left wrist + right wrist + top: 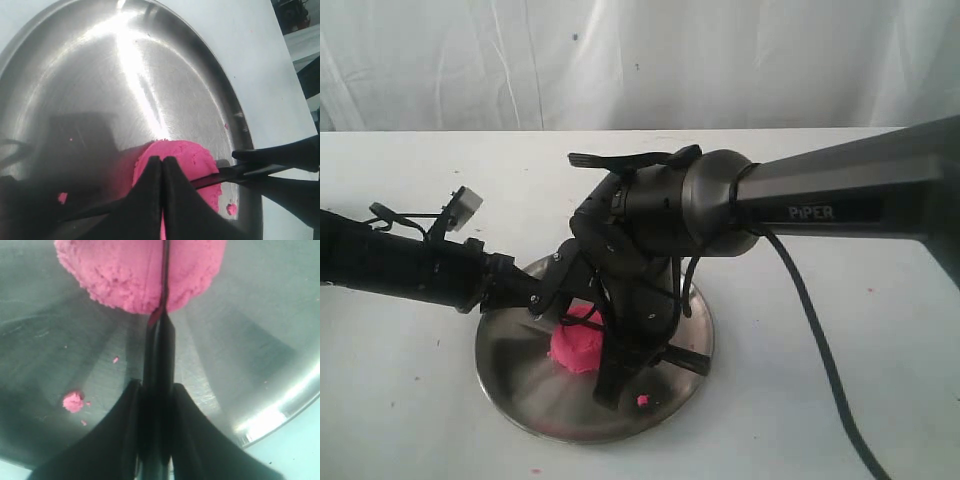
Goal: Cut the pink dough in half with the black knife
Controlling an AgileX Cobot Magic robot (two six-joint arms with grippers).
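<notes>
Clamping one knife (161, 342) by its handle, right gripper (156, 390) has the blade sunk in the single dough (120, 275) mound at mid plate (240, 345). Left gripper (161, 162) closed, empty, over the plate; one crumb (73, 401) near plate rim.

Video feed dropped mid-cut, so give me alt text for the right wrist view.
The black knife, clamped in the right gripper, has its blade pressed into the pink dough near its middle. The dough sits on a steel plate, a small pink crumb lying apart from it.
</notes>
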